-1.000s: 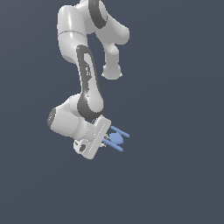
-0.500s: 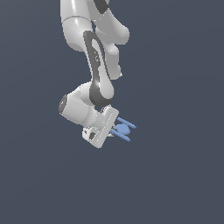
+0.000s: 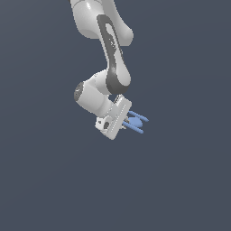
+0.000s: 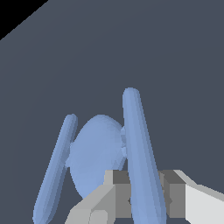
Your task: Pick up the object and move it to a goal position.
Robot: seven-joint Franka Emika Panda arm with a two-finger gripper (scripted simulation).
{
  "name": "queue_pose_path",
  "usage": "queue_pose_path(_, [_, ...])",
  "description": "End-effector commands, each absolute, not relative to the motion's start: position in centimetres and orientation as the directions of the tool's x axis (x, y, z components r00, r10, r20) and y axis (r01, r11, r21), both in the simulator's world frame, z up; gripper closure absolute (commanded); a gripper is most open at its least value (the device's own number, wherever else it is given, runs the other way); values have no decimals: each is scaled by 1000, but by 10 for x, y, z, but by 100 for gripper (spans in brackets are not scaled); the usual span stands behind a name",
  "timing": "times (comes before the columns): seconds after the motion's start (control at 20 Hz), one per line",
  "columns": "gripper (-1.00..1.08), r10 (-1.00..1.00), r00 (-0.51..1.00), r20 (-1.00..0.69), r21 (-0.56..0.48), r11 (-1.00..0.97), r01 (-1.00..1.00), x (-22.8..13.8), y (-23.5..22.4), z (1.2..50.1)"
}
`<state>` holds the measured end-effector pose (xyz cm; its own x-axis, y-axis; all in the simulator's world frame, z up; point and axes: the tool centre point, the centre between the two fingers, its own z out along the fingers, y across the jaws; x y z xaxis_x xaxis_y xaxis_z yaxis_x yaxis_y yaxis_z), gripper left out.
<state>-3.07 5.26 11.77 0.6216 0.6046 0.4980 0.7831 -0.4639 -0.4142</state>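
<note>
Object (image 3: 135, 122), light blue with a rounded centre between two thin parallel bars, sits in the white pincer (image 3: 128, 121), which is closed on it and carries it in mid-air; no worktop shows. Over the last second the arm has swung it up and toward the exterior view's right, so transport seems under way, with no goal marker visible.

the white arm (image 3: 106, 49) drops from the frame's top centre, wrist bent toward lower right; its gripper (image 3: 128, 121) seems clamped on the object (image 3: 134, 122), though the fingers are hard to make out.
</note>
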Motion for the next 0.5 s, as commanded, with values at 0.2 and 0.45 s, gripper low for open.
queue_pose_path(0.2, [108,604,621,500,-414,-464,783,-58,77,135])
queue_pose_path(0.45, [108,602,621,502,-414,-463,784,-70,90,143])
